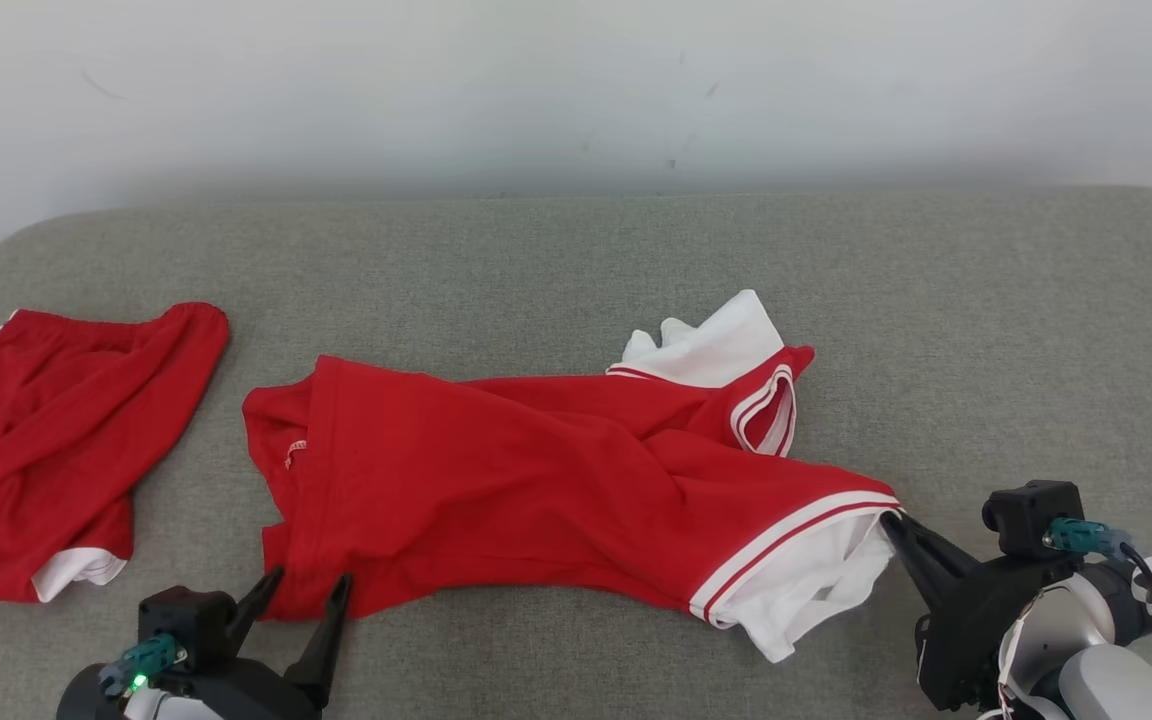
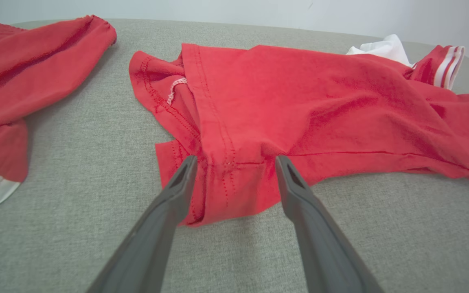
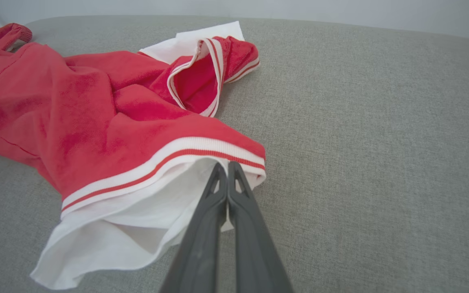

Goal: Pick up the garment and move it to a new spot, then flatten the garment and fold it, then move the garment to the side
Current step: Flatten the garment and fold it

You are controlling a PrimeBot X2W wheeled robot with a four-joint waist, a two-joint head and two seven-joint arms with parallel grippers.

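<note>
The garment (image 1: 536, 480) is a red top with white sleeves and red-and-white striped bands, lying crumpled across the middle of the grey padded surface (image 1: 576, 260). My left gripper (image 1: 310, 578) stands open at the garment's near left hem corner. In the left wrist view its fingers straddle that red hem (image 2: 234, 179) without clamping it. My right gripper (image 1: 891, 518) is shut at the garment's right end. In the right wrist view its joined tips (image 3: 227, 165) pinch the white sleeve edge just under the striped band (image 3: 165, 158).
A second red piece with white trim (image 1: 56, 430) lies bunched at the far left, apart from the garment (image 2: 23, 73). A pale wall (image 1: 576, 90) rises behind the padded surface. Bare grey padding stretches to the right (image 3: 360, 142) and along the back.
</note>
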